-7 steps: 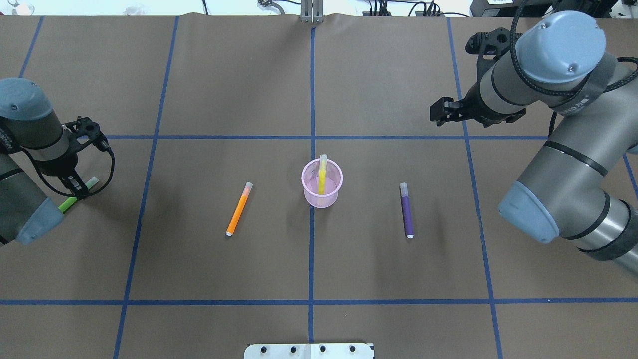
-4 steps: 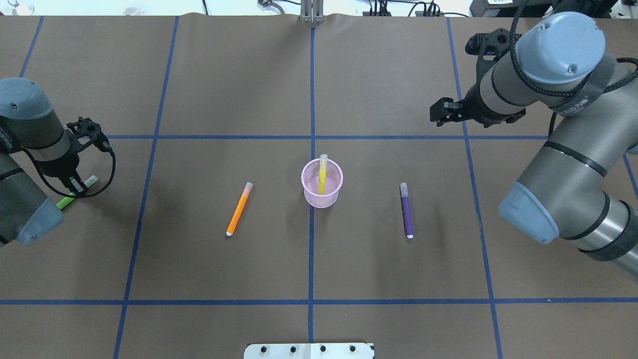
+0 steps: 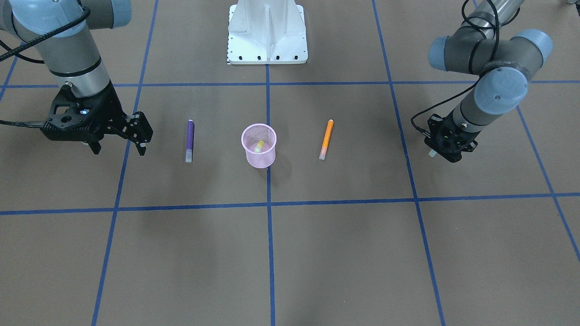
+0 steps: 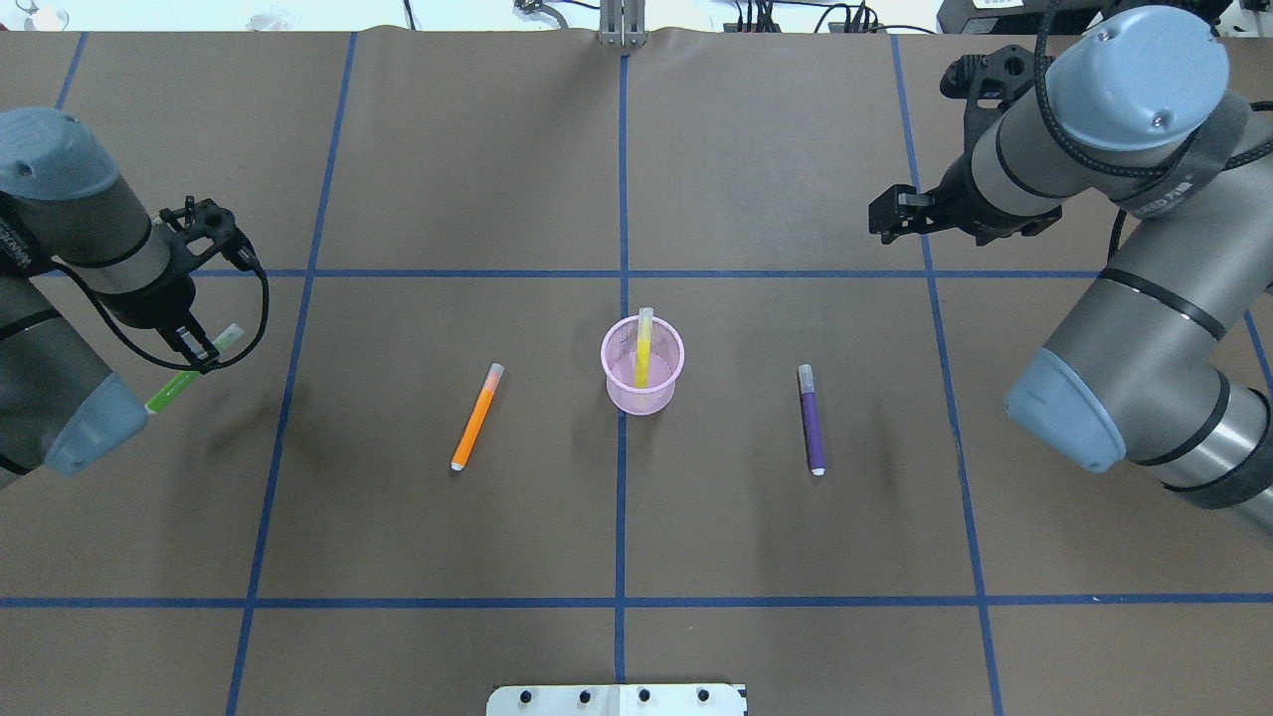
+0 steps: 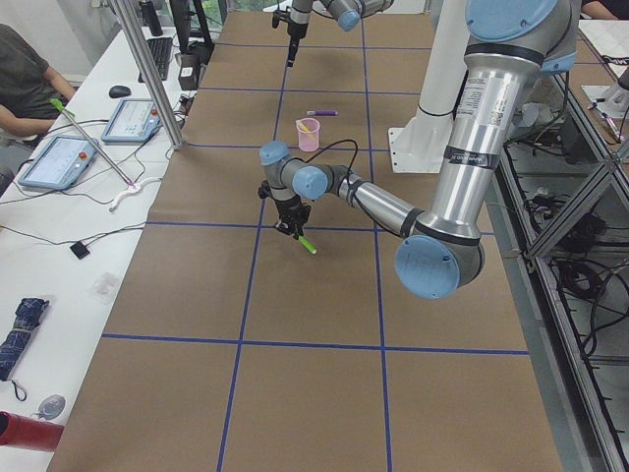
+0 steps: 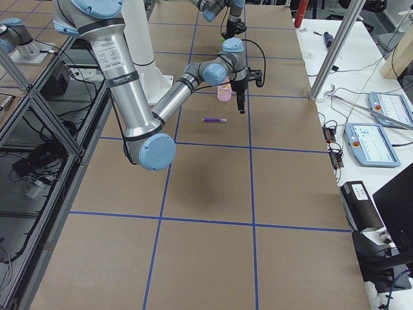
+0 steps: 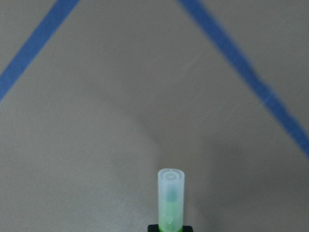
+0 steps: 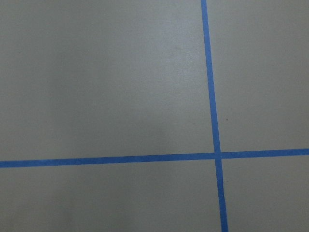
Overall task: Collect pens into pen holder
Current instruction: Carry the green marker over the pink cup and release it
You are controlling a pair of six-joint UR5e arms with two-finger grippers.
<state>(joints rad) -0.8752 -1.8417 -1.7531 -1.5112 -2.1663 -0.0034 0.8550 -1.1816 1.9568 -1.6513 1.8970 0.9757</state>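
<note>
From overhead, my left gripper (image 4: 199,350) was pinched on the green pen (image 4: 169,395) at the table's (image 4: 796,557) left side. The pen lay slanted in my grip, its pale cap toward the far side and its shadow thrown apart from it on the brown paper. My right gripper (image 4: 880,224) hung over the far right, well away from everything. The pink pen holder (image 4: 642,400) stood upright at the middle on a blue tape line (image 4: 621,517), with the yellow pen (image 4: 644,358) leaning inside it. The orange pen (image 4: 475,418) lay flat to its left and the purple pen (image 4: 813,423) flat to its right, both apart from the cup.

The front-facing view showed my right gripper's fingers spread wide and holding nothing. My left gripper hid nearly all of the green pen there.

From the table's left end, the green pen stuck out below my left gripper at a slant; I could not tell whether its tip touched the paper.

From the right end, my right gripper pointed down, with the purple pen lying farther from the camera.

My left wrist camera saw the green pen's pale cap rising from the bottom edge.

My right wrist camera saw only brown paper and crossing tape.
</note>
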